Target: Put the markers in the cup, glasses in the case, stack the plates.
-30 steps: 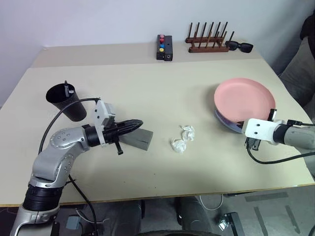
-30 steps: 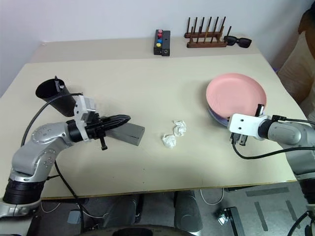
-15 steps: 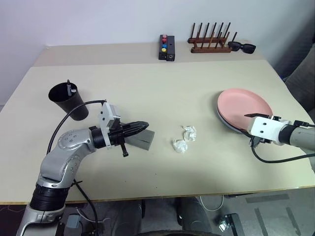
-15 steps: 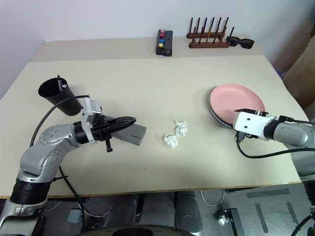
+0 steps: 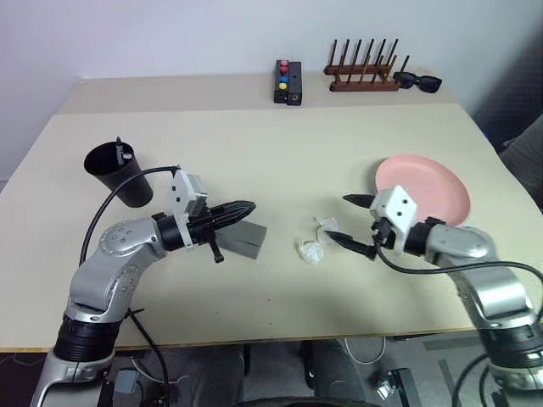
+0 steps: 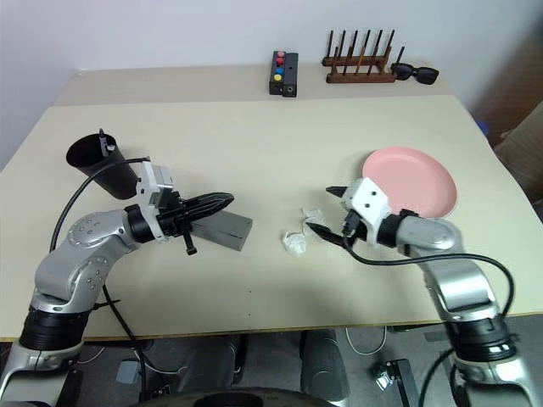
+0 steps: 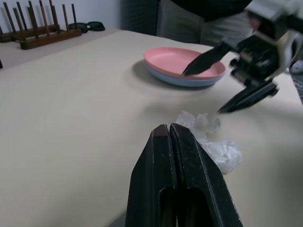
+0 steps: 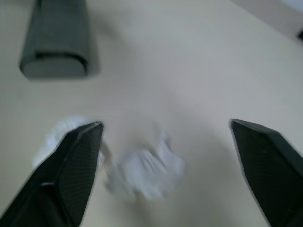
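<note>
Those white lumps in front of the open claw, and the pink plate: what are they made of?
The white lumps look like crumpled paper or tissue: creased, matte, irregular. The pink plate looks like smooth plastic, evenly coloured with a soft sheen, though glazed ceramic can't be ruled out.

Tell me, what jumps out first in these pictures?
The right gripper with its fingers spread wide, just right of two crumpled white paper wads mid-table. Behind it to the right, the pink plate sits on the blue plate. On the left, the left gripper is shut over the grey case.
</note>
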Robot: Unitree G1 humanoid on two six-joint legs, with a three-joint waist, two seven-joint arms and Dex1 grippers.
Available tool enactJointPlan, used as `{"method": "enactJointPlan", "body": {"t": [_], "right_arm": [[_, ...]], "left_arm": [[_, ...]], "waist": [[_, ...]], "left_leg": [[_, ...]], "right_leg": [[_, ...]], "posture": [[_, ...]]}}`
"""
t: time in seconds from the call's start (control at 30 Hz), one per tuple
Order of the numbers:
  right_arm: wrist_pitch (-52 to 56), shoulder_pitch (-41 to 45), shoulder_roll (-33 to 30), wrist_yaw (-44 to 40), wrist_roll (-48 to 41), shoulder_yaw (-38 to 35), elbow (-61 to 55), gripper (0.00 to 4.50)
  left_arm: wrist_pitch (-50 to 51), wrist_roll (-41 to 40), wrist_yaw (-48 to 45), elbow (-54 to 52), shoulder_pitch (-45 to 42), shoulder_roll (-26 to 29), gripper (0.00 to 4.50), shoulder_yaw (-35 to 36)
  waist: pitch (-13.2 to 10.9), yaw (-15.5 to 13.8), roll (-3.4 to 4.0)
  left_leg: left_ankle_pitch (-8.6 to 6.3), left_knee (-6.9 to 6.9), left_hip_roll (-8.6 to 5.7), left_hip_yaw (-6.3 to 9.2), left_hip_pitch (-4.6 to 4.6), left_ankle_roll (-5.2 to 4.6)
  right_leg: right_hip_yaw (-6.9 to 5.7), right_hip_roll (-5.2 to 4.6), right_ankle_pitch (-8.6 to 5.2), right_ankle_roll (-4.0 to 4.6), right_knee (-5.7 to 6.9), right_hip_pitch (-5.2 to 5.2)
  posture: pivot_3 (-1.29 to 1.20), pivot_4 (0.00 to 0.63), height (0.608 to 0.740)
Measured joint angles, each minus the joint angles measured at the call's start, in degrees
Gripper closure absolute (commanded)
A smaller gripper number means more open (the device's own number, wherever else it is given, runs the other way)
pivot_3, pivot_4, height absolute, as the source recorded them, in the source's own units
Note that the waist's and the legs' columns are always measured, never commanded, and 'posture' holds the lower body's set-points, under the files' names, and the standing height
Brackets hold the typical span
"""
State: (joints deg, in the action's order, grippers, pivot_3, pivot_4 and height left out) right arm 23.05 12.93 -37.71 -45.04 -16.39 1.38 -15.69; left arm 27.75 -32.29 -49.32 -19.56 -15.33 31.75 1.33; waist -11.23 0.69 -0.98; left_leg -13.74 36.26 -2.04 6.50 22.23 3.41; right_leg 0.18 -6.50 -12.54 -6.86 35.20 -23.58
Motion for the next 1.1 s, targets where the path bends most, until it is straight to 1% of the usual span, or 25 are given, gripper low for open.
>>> {"method": "enactJointPlan", "body": {"t": [0.1,0.27,0.3,0.37,0.47,0.57,0.6,0.73,0.9,1.03,1.1], "right_arm": [[2.95,0.81,2.29,2.26,-0.04,0.14,2.63,0.03],[4.63,0.21,2.36,1.86,0.89,2.0,3.75,0.03],[4.84,-0.24,2.35,1.73,1.37,2.73,3.76,0.27],[5.29,-0.92,2.35,1.5,2.01,3.93,4.31,0.93],[5.42,-1.02,2.35,1.44,2.62,4.36,4.66,2.47],[5.43,-1.03,2.17,1.2,2.67,4.3,4.65,4.12],[5.42,-1.03,2.01,1.1,2.67,4.22,4.64,4.49],[4.6,-1.0,1.04,1.15,2.74,3.12,4.41,4.49],[2.3,3.31,-0.73,5.26,4.0,-3.46,4.6,4.49],[1.62,6.4,-3.5,8.89,5.3,-9.68,8.54,4.49],[0.93,6.4,-5.07,9.91,6.97,-10.21,11.63,4.49]], "left_arm": [[1.14,-0.82,1.17,-1.11,0.06,0.4,4.5,0.19],[2.04,-0.95,2.05,-1.48,0.46,0.66,4.5,0.38],[2.01,-0.95,2.02,-1.48,0.75,0.66,4.5,0.38],[1.63,-0.93,1.77,-1.4,1.64,0.67,4.5,0.56],[-0.29,-0.82,0.6,-0.71,2.64,0.68,4.5,0.72],[-2.59,-0.6,-0.78,1.22,3.86,0.67,4.5,0.83],[-3.25,-0.41,-1.09,1.88,4.01,0.68,4.5,0.83],[-5.47,0.09,-2.23,3.55,4.05,0.67,4.5,0.84],[-7.55,0.95,-2.8,5.4,3.99,0.05,4.5,0.83],[-8.04,1.31,-2.04,5.8,3.49,-0.81,4.5,0.82],[-7.98,1.35,-1.36,5.8,3.15,-1.19,4.5,0.77]], "waist": [[0.0,-0.13,0.0],[0.0,0.12,0.0],[0.0,0.18,0.0],[0.0,0.16,0.0],[0.0,0.06,0.0],[0.0,0.04,0.0],[0.0,0.03,0.0],[0.0,-0.01,0.0],[0.0,0.01,0.0],[0.0,-0.17,0.0],[0.0,-0.14,0.0]], "left_leg": [[0.0,0.01,-0.02,0.0,0.02,0.0],[0.0,-0.02,-0.01,0.0,0.0,0.0],[0.0,-0.03,-0.01,0.0,0.0,0.0],[0.0,-0.03,-0.01,0.0,0.0,0.0],[0.0,-0.02,-0.01,-0.01,0.01,0.0],[0.0,-0.02,-0.01,0.0,0.01,0.0],[0.0,-0.02,-0.01,0.0,0.01,0.0],[0.0,-0.02,-0.01,0.0,0.03,0.0],[0.0,-0.02,-0.01,-0.01,0.04,0.0],[0.0,-0.03,-0.01,0.01,0.06,0.0],[0.0,-0.03,-0.02,0.0,0.08,0.0]], "right_leg": [[-0.01,0.0,0.0,0.0,-0.01,0.0],[-0.01,0.0,0.0,0.0,0.0,-0.02],[-0.01,0.01,0.0,0.0,0.0,-0.02],[-0.01,0.01,0.0,0.0,0.0,-0.03],[-0.01,0.0,0.0,0.0,0.0,-0.03],[-0.01,0.0,-0.01,0.01,0.0,-0.03],[-0.01,0.0,-0.01,0.01,0.0,-0.03],[-0.01,0.0,-0.01,0.0,-0.01,-0.03],[-0.01,0.0,0.0,0.0,-0.01,-0.05],[-0.03,0.0,0.0,0.0,-0.05,-0.05],[-0.04,0.0,0.0,0.0,-0.08,-0.04]], "posture": [[0.0,0.15,0.734],[0.0,0.15,0.734],[0.0,0.15,0.734],[0.0,0.15,0.734],[0.0,0.15,0.734],[0.0,0.15,0.734],[0.0,0.15,0.734],[0.0,0.15,0.734],[0.0,0.15,0.734],[0.0,0.15,0.734],[0.0,0.15,0.734]]}}
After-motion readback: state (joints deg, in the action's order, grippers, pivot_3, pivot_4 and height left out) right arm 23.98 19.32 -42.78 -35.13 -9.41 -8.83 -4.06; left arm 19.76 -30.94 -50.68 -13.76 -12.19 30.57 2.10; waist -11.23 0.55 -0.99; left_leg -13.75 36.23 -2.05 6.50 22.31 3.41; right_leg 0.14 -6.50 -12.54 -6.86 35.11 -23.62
